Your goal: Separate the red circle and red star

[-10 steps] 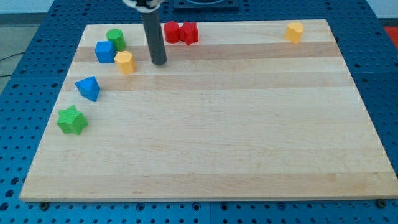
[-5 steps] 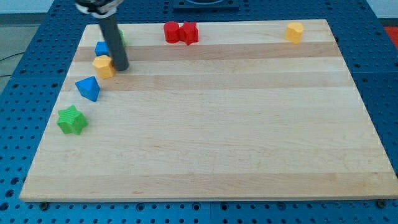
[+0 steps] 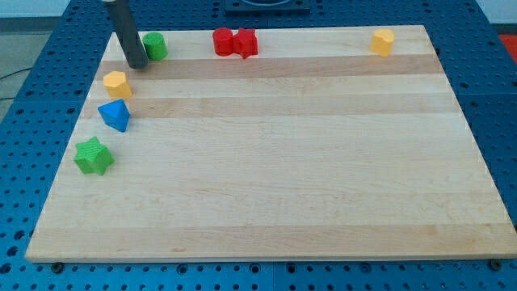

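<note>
The red circle [image 3: 222,41] and the red star [image 3: 245,42] sit touching each other at the view's top edge of the wooden board [image 3: 283,162], circle on the left. My tip [image 3: 137,65] rests near the board's top left corner, well left of both red blocks. It stands just left of and below the green circle [image 3: 154,45] and above-right of a yellow block [image 3: 117,83]. The tip touches neither red block.
A blue triangle-like block [image 3: 115,115] and a green star [image 3: 94,155] lie down the view's left side. Another yellow block [image 3: 383,40] sits at the top right. The blue cube seen earlier does not show now.
My tip swept left from beside the red circle, pushed the yellow block left, then moved up and left. The blue cube went out of sight. The red blocks stayed put.
</note>
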Controlling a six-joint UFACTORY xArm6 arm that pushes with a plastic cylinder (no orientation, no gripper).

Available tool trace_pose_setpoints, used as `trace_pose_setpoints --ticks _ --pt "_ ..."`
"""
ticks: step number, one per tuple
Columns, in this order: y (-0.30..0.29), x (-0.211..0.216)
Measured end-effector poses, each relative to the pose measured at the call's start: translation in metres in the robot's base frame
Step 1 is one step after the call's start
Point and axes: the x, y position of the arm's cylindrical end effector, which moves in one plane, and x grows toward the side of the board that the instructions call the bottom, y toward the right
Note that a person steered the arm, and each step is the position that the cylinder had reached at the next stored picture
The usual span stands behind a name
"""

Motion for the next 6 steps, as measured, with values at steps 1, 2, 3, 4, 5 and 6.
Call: trace_pose_setpoints --ticks 1,2,3,4,5,6 --pt "0.009 -0.01" --pt "0.084 -0.007" --pt "0.157 -0.005" --pt "0.209 -0.007" --pt "0.244 -0.025" --pt "0.264 -0.044"
